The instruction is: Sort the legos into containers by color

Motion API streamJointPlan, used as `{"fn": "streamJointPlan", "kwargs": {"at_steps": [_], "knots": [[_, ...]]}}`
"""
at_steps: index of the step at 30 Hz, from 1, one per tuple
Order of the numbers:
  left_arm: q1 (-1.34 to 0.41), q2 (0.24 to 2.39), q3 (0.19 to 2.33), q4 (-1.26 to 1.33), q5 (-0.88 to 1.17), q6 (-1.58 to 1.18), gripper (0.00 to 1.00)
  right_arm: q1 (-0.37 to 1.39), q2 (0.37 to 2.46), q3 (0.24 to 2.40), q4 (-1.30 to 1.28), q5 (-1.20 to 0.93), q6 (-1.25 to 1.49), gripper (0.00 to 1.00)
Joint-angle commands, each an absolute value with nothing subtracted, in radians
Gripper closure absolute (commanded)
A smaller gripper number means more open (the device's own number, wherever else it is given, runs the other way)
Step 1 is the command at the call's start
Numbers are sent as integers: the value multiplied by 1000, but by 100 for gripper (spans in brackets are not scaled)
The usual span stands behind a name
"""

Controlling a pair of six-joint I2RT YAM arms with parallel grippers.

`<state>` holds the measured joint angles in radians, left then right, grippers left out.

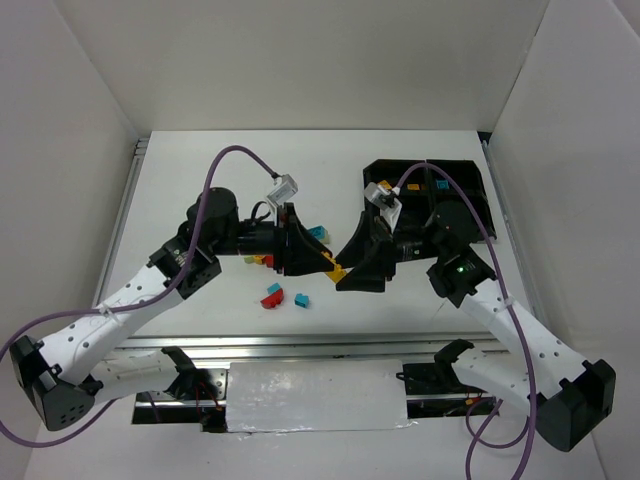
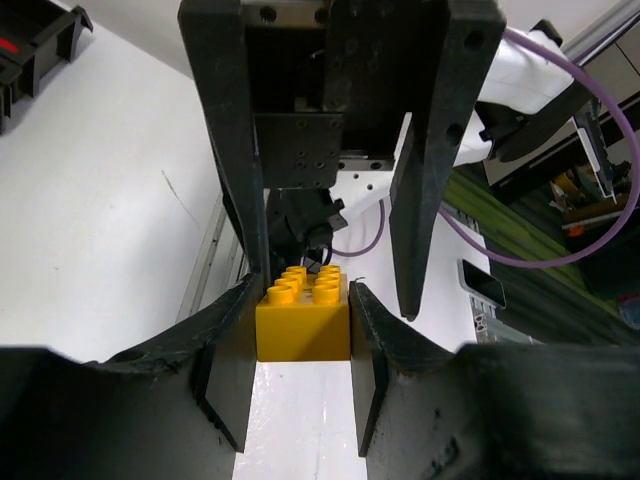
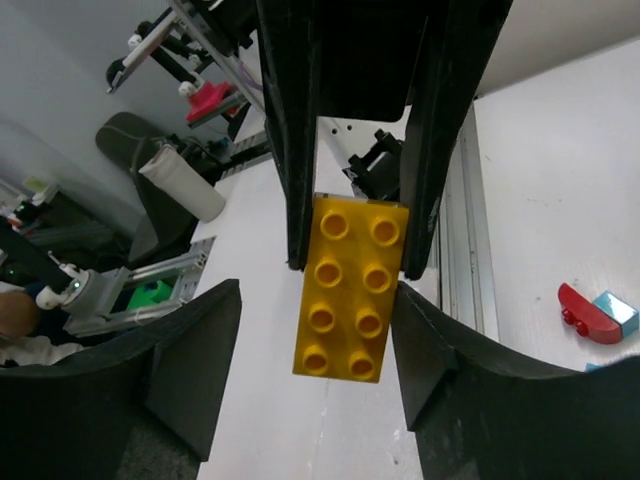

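One yellow brick (image 3: 350,290) hangs over the table (image 1: 200,180), left of the black tray (image 1: 472,175) and well apart from it. The left gripper (image 2: 303,305) is closed tight on one end. The brick's long side points into the right gripper (image 3: 315,310), whose fingers (image 3: 190,360) stand half open around the free end, not yet squeezing it, I think.

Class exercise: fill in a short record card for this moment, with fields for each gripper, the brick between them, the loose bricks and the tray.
left gripper: shut on one end of the yellow brick
right gripper: open, straddling the brick's free end
yellow brick: held between the two arms, studs facing the right wrist camera
loose bricks: a red brick and a teal brick lie on the table
tray: black, far right, behind the right arm
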<state>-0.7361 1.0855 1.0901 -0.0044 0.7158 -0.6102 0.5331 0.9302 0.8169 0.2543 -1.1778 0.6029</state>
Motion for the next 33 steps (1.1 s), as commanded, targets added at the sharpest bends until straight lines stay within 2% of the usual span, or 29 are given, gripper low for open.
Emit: {"fn": "streamJointPlan", "kwargs": {"at_steps": [1,3,4,5,8,11,14,15,16,18,21,22,23,26,27,30,33], "knots": [[-732,1089,1091,78,761,-623,100,552,949,865,351,-1135,646,33],[-732,1094,1103,66,765,-609,100,563,968,868,360,-1121,661,50],[-732,1094,1107,46,753,-597,97,571,972,871,362,-1108,663,91],[-732,1092,1114,32,735,-588,97,572,982,871,347,-1092,660,100],[-732,1081,1140,3,660,-560,96,572,996,865,318,-1083,638,100],[-732,1075,1184,-34,568,-540,90,574,992,839,331,-1075,630,100],[-732,1081,1212,-52,500,-526,57,572,997,841,295,-1034,604,100],[-732,1081,1216,-58,477,-528,13,572,1000,848,261,-1019,588,100],[-732,1081,1221,-69,422,-528,1,572,1012,853,243,-999,581,100],[-732,1077,1232,-83,359,-526,0,571,1052,873,189,-944,569,100],[-732,1055,1259,-164,117,-537,1,529,1171,946,37,-826,566,100],[-732,1051,1285,-204,-70,-549,0,508,1208,969,0,-777,577,100],[-732,1048,1304,-303,-168,-558,0,482,1244,997,-103,-718,587,100],[-727,1040,1338,-457,-406,-583,1,379,1371,1121,-283,-358,624,100],[-727,1035,1336,-474,-417,-559,1,326,1431,1184,-313,-201,647,100],[-723,1003,1307,-529,-400,-514,0,246,1566,1345,-409,28,681,100],[-721,953,1229,-570,-400,-480,0,210,1701,1530,-511,170,680,100]]}}
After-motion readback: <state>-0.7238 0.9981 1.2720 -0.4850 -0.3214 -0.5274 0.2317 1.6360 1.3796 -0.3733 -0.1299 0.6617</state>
